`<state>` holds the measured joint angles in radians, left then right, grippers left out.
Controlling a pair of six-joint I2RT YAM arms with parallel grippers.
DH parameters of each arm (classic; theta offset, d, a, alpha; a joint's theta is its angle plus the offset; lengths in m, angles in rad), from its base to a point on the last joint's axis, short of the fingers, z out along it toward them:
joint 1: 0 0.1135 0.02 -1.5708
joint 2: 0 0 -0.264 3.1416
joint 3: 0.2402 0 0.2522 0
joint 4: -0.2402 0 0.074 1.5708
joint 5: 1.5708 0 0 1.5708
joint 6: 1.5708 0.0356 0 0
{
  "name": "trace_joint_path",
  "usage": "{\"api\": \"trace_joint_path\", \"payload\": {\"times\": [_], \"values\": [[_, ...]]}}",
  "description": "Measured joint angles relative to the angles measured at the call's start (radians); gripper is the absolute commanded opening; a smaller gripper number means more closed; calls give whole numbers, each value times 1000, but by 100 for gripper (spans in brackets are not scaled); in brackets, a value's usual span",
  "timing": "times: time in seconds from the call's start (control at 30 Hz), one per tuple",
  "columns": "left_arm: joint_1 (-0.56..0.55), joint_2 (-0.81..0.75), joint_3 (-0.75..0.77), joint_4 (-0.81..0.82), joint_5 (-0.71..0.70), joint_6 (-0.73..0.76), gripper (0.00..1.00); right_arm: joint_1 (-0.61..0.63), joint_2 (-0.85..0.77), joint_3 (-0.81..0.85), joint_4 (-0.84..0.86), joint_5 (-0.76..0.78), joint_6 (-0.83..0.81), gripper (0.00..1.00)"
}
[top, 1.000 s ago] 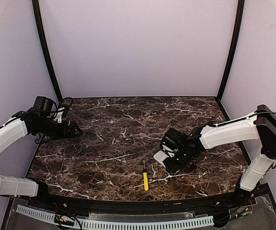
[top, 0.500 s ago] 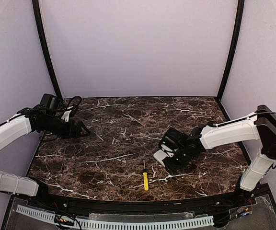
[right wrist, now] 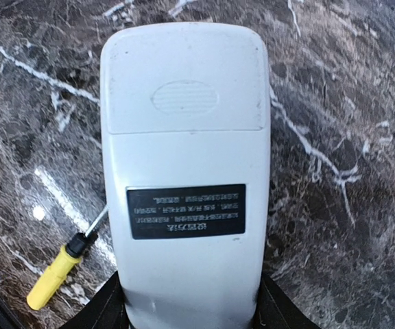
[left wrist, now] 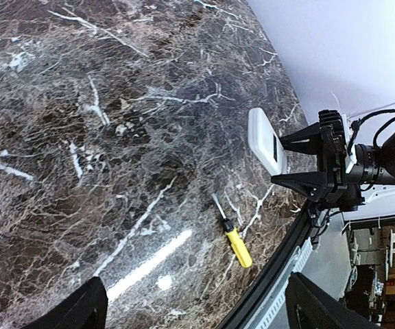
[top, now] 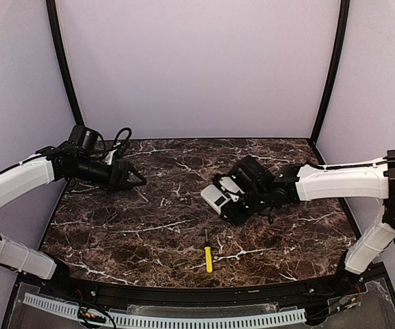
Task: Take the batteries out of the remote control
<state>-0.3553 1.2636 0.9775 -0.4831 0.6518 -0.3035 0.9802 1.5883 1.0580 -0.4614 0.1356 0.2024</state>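
Remote control [top: 217, 197] is clamped by one end in right gripper [top: 232, 203] — label face up, above dark marble table [top: 136, 229]. Yellow-handled screwdriver [top: 208, 258] is seen beside it. Left gripper [top: 137, 181] is spread, empty — lilac walls [top: 197, 68] behind.

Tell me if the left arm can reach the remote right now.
Probably yes: the right pincer holds the remote control with its free end toward the left pincer, and only bare marble tabletop lies between.

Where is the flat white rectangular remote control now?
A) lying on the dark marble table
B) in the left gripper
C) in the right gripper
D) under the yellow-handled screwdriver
C: the right gripper is shut on the flat white rectangular remote control, while the left gripper is open and holds nothing.
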Motion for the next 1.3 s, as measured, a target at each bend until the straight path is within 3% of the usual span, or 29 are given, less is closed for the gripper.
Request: {"api": "trace_joint_path", "payload": {"times": [0.5, 0.8, 1.3], "values": [[-168, 168, 159, 49, 156, -28, 90, 0, -23, 115, 125, -74, -214, 42], [-200, 262, 225, 114, 181, -105, 89, 3, -46, 118, 142, -127, -303, 42], [-240, 348, 261, 224, 202, -220, 74, 23, -62, 127, 168, -159, -392, 43]]}}
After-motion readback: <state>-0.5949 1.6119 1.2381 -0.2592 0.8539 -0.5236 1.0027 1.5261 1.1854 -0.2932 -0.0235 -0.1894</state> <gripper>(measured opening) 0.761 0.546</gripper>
